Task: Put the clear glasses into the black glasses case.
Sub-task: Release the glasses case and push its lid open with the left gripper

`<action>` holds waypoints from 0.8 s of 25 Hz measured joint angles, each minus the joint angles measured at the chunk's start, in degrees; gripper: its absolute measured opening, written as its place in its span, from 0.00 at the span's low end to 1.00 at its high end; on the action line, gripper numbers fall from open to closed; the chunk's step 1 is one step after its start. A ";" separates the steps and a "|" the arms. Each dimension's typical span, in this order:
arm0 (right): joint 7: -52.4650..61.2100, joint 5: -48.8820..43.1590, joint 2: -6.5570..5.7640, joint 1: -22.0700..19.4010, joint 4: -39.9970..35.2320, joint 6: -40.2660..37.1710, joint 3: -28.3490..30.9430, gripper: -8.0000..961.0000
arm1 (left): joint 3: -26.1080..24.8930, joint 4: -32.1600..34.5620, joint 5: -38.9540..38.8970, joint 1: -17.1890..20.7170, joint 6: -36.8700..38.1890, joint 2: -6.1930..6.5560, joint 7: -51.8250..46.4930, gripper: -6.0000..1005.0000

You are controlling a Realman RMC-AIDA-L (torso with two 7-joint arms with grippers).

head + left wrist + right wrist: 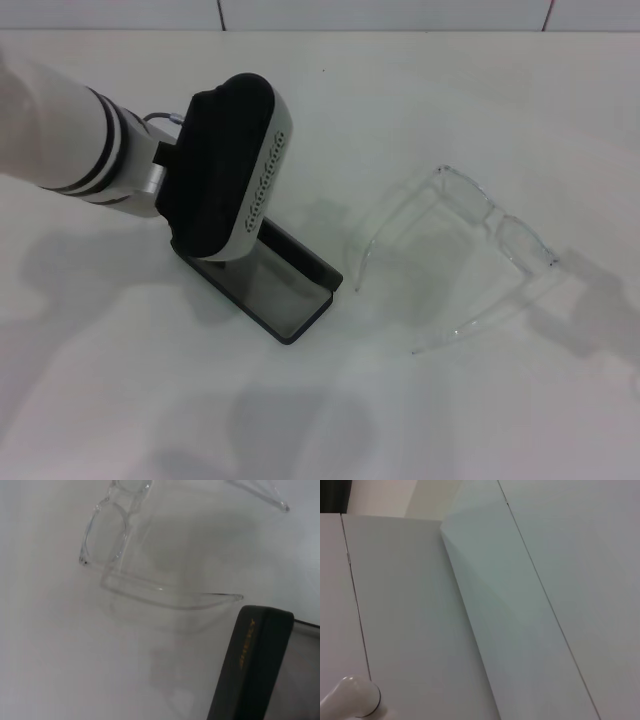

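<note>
The left gripper (215, 215) hangs over the slim matte-black hinged glasses case (290, 290), which lies open on the white desk (150, 400); its finger state cannot be told. The transparent rectangular-lensed plastic glasses (480, 235), arms unfolded, rest just beside the case's right edge, bare desk all around.

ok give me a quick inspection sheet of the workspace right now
surface: plain white table, bare apart from the job's things
clear glasses: on the table, arms unfolded, beside the case, apart from it
black glasses case: open, grey lining showing, nothing inside that can be seen
clutter: nothing seen
left gripper: over the case's hinged end, hiding it
right gripper: not in view; its wrist camera faces white panels
cables: short one at the left wrist
surroundings: white tiled wall
</note>
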 joint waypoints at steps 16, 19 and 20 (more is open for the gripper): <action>-0.77 -0.01 -0.05 -0.19 0.63 -0.30 0.75 0.77 | 4.45 -1.96 4.81 -2.03 -0.51 0.00 -3.38 0.65; -0.81 -0.01 -0.14 -0.55 0.69 -0.47 0.77 0.77 | 4.94 -2.45 6.00 -2.44 -0.51 0.00 -4.18 0.60; -0.81 0.00 -0.15 -0.63 0.70 -0.48 0.77 0.77 | 5.00 -2.50 6.17 -2.50 -0.49 0.00 -4.29 0.56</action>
